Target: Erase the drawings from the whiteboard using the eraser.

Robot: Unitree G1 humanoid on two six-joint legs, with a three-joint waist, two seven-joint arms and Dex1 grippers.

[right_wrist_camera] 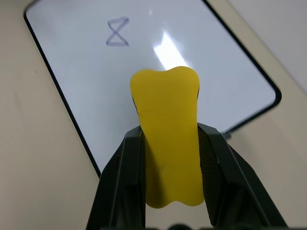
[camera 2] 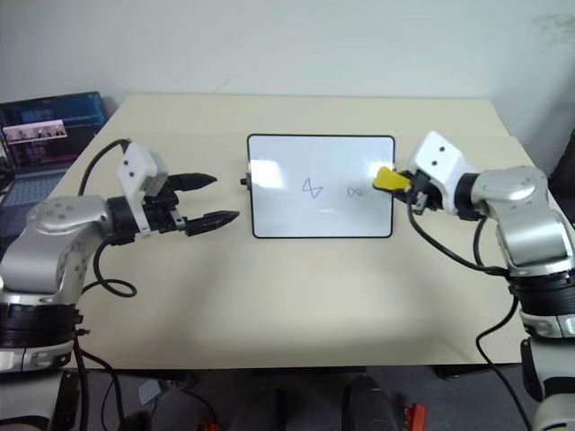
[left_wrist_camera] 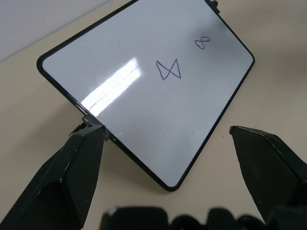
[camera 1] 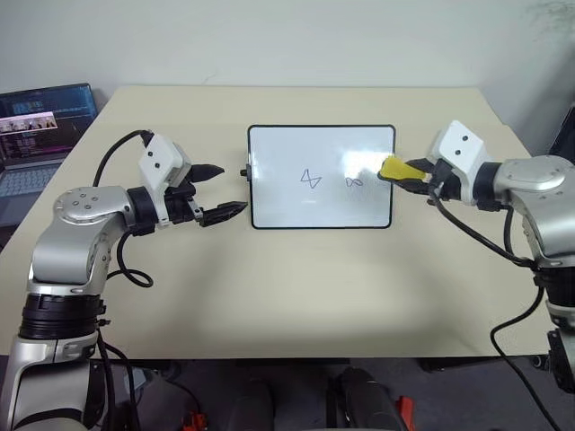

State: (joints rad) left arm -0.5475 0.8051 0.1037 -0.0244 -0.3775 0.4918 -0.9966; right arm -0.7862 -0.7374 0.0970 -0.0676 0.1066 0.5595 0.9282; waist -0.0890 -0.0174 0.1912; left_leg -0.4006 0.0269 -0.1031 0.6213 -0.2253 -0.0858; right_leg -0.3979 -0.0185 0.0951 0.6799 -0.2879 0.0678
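The whiteboard [camera 1: 321, 176] lies flat at the middle of the table, black-framed with small knobs on its short sides. Two of the drawings remain in blue: a bowtie shape [camera 1: 311, 180] near the centre and a small loop [camera 1: 354, 182] to its right. My right gripper [camera 1: 415, 176] is shut on the yellow eraser [camera 1: 394, 168], which hovers over the board's right edge, just right of the loop. In the right wrist view the eraser [right_wrist_camera: 168, 139] is pinched between both fingers. My left gripper [camera 1: 218, 190] stands open just left of the board, its fingers empty.
An open laptop [camera 1: 40, 135] sits at the table's far left edge. The beige table [camera 1: 287, 287] has bare room in front of the board. Cables hang from both arms.
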